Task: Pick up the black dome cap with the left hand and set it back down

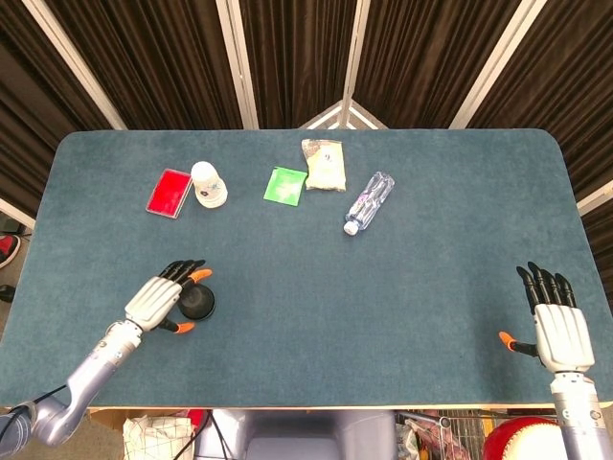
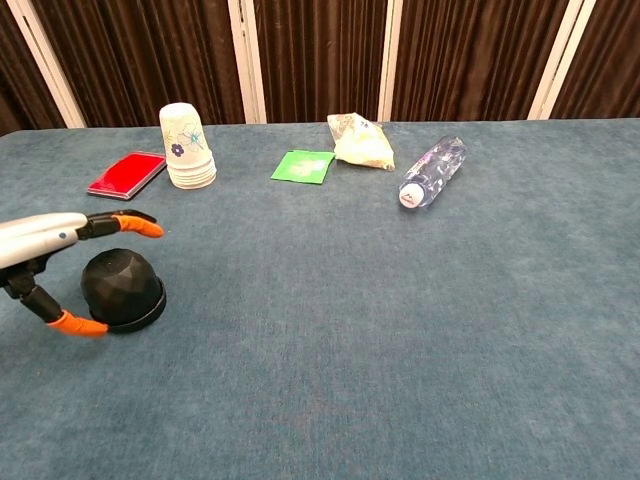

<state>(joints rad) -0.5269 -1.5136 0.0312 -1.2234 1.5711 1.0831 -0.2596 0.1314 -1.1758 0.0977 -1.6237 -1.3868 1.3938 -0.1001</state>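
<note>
Because the black dome cap (image 2: 122, 290) sits flat on the surface (image 2: 400, 330) near its front-left corner, I judge it set down, my left robot hand (image 2: 45, 255) spread around it, holding nothing.

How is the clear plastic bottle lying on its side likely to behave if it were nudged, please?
The bottle would probably roll, since it lies on its round side on the flat table. It looks clear and possibly empty, so likely light. The thin plastic might dent under a firm squeeze.
</note>
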